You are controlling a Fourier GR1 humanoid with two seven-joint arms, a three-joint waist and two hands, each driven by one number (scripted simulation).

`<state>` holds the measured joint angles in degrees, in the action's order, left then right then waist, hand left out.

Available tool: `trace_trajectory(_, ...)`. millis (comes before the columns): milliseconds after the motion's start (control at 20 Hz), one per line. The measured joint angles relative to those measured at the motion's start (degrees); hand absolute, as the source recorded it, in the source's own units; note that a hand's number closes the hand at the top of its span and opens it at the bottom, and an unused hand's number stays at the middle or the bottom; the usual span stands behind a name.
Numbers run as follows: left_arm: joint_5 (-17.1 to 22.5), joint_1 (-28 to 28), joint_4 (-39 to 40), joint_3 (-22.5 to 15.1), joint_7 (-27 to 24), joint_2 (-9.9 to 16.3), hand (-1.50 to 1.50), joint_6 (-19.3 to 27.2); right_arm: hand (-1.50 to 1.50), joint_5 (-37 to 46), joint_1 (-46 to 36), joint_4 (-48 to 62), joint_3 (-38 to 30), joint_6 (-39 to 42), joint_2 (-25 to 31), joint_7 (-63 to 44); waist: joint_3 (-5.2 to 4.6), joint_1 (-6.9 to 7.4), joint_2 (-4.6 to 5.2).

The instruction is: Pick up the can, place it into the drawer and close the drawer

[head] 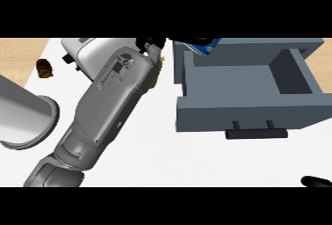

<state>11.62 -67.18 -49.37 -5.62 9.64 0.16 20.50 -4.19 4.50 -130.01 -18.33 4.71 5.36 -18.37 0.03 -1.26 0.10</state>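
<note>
The blue can (205,46) shows at the view's top edge, over the back wall of the open grey-blue drawer (246,116). My left forearm runs from the lower left up to the top centre. My left hand (153,45) is mostly cut off there, with dark fingers (186,43) curled against the can. The drawer's inside is bare, and its dark handle (256,133) faces me. Only a black tip of my right hand (317,181) shows at the lower right corner, well in front of the drawer.
A large grey round container (23,116) stands at the left edge. A small brown object (44,68) lies on the white tabletop at the upper left. A light grey appliance (83,47) sits partly behind my left forearm.
</note>
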Motion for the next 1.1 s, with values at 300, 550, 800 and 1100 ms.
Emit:
trace_trajectory(300,2.69,-8.45,6.82,-1.85,1.72,-0.12,1.50,2.82,-1.50,0.54,-1.29,0.43,0.62,-0.49,-0.02,-0.44,0.01,-0.49,0.15)
trace_trajectory(550,5.39,-14.63,13.33,-3.97,1.95,-0.15,1.50,4.19,-1.50,0.92,-2.02,0.73,1.26,-0.42,0.01,-0.13,0.04,-1.14,0.34)
trace_trajectory(800,8.86,-18.55,19.61,-6.70,0.12,-0.16,1.50,5.97,-1.50,-0.21,-3.50,1.01,0.91,-0.21,0.83,-0.79,0.09,-2.48,0.68)
trace_trajectory(1100,11.34,-22.38,25.39,-9.41,-1.69,-0.16,-1.50,8.32,-1.50,-0.45,-6.06,2.35,0.68,-0.14,2.40,-1.92,0.12,-3.43,1.02)
